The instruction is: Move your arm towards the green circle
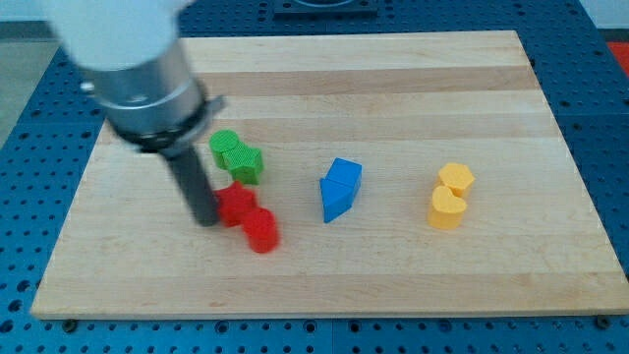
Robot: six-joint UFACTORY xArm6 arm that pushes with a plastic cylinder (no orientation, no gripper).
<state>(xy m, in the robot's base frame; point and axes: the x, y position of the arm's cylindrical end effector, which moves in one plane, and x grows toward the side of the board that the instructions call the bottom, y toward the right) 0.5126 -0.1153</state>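
Note:
The green circle (224,144) lies left of the board's middle, touching a green star-like block (243,162) at its lower right. My dark rod comes down from the view's top left; my tip (208,219) rests on the board just left of a red star-like block (235,205) and looks to touch it. The tip is below the green circle and slightly to its left. A red round block (261,232) sits just right of and below the red star.
Two blue blocks (340,189) sit together at the board's middle. Two yellow blocks, one (455,178) above the other (446,207), sit at the right. The wooden board (393,88) lies on a blue perforated table.

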